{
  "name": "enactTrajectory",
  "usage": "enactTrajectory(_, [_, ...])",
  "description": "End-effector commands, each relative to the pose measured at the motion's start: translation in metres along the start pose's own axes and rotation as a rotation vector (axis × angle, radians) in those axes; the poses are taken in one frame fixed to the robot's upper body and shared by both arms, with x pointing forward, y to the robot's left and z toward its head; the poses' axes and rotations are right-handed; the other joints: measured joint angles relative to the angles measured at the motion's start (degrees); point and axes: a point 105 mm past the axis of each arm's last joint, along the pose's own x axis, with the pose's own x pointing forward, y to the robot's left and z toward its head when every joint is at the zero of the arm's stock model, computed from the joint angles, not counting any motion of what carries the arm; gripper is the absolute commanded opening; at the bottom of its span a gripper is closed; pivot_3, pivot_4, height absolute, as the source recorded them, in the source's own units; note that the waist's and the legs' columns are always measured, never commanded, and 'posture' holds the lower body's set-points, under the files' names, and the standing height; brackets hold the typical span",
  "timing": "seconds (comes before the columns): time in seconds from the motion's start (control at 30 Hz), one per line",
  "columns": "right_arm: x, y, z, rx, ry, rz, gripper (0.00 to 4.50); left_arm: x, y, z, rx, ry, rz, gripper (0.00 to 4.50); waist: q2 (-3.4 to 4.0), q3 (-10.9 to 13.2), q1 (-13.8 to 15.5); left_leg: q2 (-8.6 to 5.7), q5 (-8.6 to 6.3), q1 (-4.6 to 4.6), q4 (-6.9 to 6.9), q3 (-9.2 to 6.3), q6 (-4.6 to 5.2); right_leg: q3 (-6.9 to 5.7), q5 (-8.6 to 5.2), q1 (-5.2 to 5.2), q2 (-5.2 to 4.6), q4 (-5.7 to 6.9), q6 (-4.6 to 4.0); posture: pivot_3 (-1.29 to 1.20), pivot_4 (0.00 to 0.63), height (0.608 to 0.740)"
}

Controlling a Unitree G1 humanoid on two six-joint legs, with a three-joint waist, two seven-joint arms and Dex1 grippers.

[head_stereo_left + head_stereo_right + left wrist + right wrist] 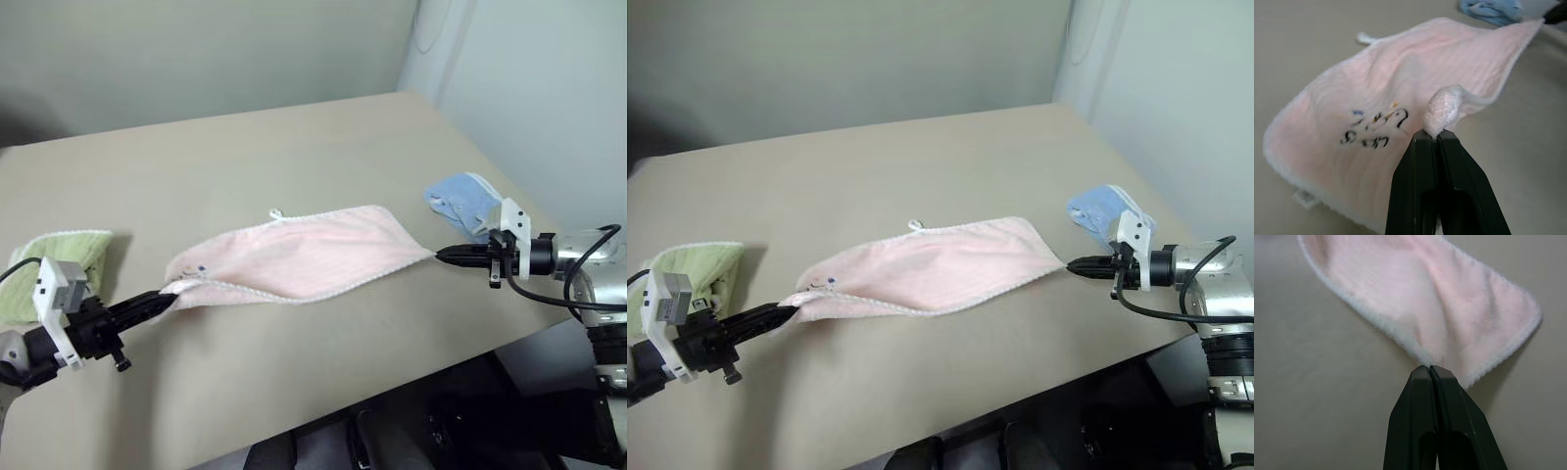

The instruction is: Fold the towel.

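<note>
Pale pink towel (299, 257) stretched between 2 grippers over the tan bench (294, 147), sagging in the middle so its lower edge seems to brush the surface, though hard to be sure from above. Left gripper (168, 298) with jaws pinched tight on 1 corner, next to the embroidered lettering (1374, 128). Right gripper (441, 255) with jaws likewise clamped on the opposite corner, white edging bunched at the tips. Held taut at both ends, most likely to spread the cloth flat and keep the edges aligned before laying 1 half over the other. Folded green towel (61, 264) just beyond the left arm, folded blue towel (460, 199) near the right, both off to the sides of the working area.
</note>
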Motion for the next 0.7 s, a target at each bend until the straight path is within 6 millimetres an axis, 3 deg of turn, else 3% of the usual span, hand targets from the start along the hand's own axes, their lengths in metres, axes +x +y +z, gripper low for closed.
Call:
enactTrajectory(0.03, [-0.005, -0.004, 0.013, -0.026, -0.020, -0.017, 0.03, -0.002, 0.001, 0.004, 0.013, -0.011, 0.032, 0.00, 0.01, 0.00, 0.17, -0.05, -0.02, 0.29, 0.01, 0.00, 0.04, 0.04, 0.03, 0.32, 0.00, -0.07, -0.05, 0.00, 0.150, 0.740])
enactTrajectory(0.17, [-0.005, -0.014, 0.018, -0.049, -0.012, -0.044, 0.03, -0.003, 0.011, 0.005, 0.016, -0.024, 0.083, 0.00, 0.00, -0.02, 0.49, -0.31, -0.03, 0.58, 0.11, 0.02, 0.11, 0.18, 0.10, 0.60, -0.14, -0.42, -0.22, 0.00, 0.150, 0.740])
enactTrajectory(0.3, [-0.008, -0.040, 0.016, -0.061, 0.004, -0.157, 0.03, -0.010, 0.040, 0.010, 0.033, -0.059, 0.225, 0.00, -0.02, -0.10, 1.10, -0.32, -0.15, 0.18, 0.25, 0.12, 0.26, 0.19, 0.14, 0.32, -0.20, -0.35, -0.15, 0.00, 0.150, 0.740])
enactTrajectory(0.4, [-0.009, -0.044, 0.013, -0.059, 0.010, -0.160, 0.03, -0.011, 0.050, 0.013, 0.022, -0.083, 0.253, 0.00, -0.05, -0.11, 1.60, -0.20, -0.08, -0.20, 0.18, 0.04, 0.14, 0.06, 0.50, -0.23, -0.14, -0.06, 0.55, 0.00, 0.150, 0.740])
enactTrajectory(0.53, [-0.008, -0.056, 0.014, -0.063, 0.005, -0.204, 0.03, -0.010, 0.058, 0.016, 0.004, -0.112, 0.271, 0.00, -0.04, -0.10, 1.67, -0.15, -0.10, -0.42, -0.11, 0.01, 0.12, 0.02, 0.32, -0.65, -0.08, 0.18, 0.47, 0.00, 0.150, 0.740])
enactTrajectory(0.7, [0.015, -0.086, 0.011, -0.104, 0.039, -0.342, 0.03, 0.008, 0.081, 0.006, 0.025, -0.067, 0.354, 0.00, 0.00, -0.10, 1.50, -0.13, -0.11, -0.36, -0.05, -0.04, 0.11, 0.04, 0.25, -0.75, -0.06, 0.50, 0.39, 0.00, 0.150, 0.740])
